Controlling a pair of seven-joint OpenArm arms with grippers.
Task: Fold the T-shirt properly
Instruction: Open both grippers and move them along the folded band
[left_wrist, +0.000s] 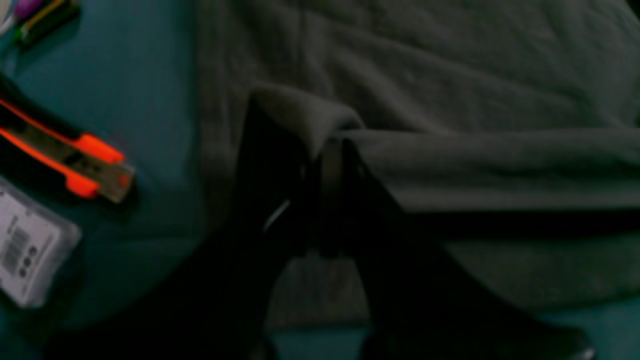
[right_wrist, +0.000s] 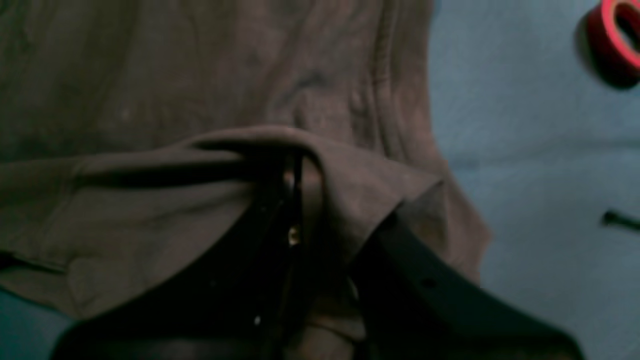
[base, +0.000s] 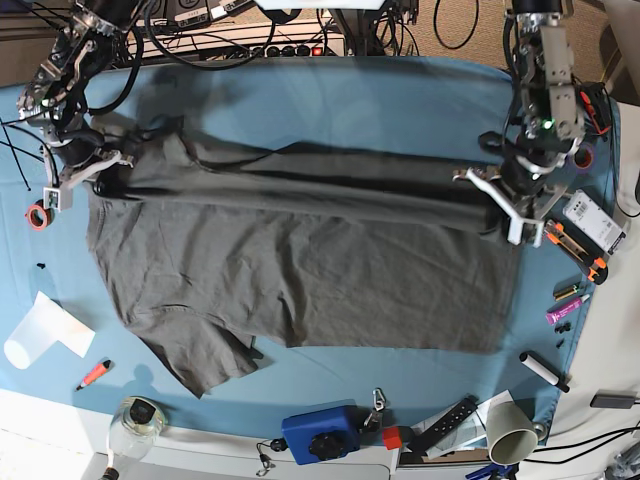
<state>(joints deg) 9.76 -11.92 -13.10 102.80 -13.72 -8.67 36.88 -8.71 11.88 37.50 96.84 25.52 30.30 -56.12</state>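
Black fingers (left_wrist: 327, 165) of left gripper (base: 507, 205) nearest lens, clamped on raised fold of T-shirt (base: 300, 260); orange box cutter (left_wrist: 75, 160) off to its outer side. Right gripper (base: 92, 168) likewise pinched shut on opposite edge (red tape roll (right_wrist: 615, 37) just beyond). Shirt spread on blue cloth (base: 330, 100), far edge lifted between both. Best carried over level, both ends together, fold line taut, laid down before letting go.

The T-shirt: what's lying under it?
Around the T-shirt only the blue cloth shows, and it runs underneath. Both grippers, left and right, pinch its folded far edge. Anything else beneath is covered.
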